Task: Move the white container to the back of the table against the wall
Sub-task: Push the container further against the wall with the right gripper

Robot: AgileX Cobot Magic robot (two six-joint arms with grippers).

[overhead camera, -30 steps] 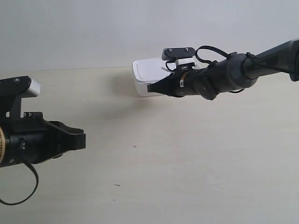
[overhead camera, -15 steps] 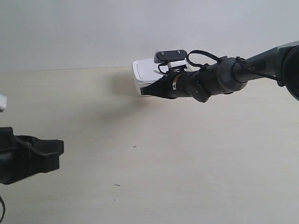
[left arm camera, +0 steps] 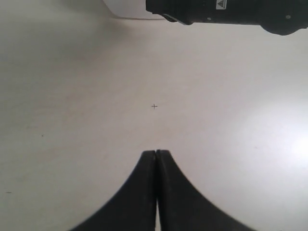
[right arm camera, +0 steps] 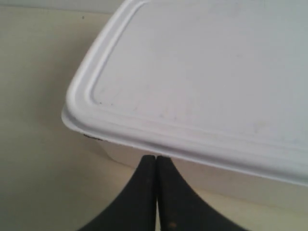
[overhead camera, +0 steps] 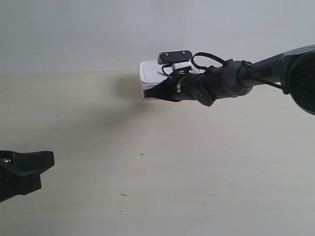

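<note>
The white container (overhead camera: 147,73) sits at the far edge of the table (overhead camera: 197,162), right by the pale wall (overhead camera: 98,29). In the right wrist view its rimmed lid (right arm camera: 207,72) fills the picture. My right gripper (right arm camera: 157,158) is shut, its tips touching the box's side just under the lid rim, holding nothing. In the exterior view this right gripper (overhead camera: 146,95) covers much of the box. My left gripper (left arm camera: 156,153) is shut and empty over bare table, far from the box (left arm camera: 130,8); in the exterior view the left gripper (overhead camera: 47,160) sits at the lower left.
The right arm's black body (left arm camera: 226,12) crosses the left wrist view beside the box. A small dark cross mark (overhead camera: 142,155) and a few specks (overhead camera: 122,195) dot the cream table between the two arms.
The right gripper slid leftward along the box's front, and the box edged slightly toward the wall. The left arm drew back toward the exterior view's lower left, mostly leaving the picture.
</note>
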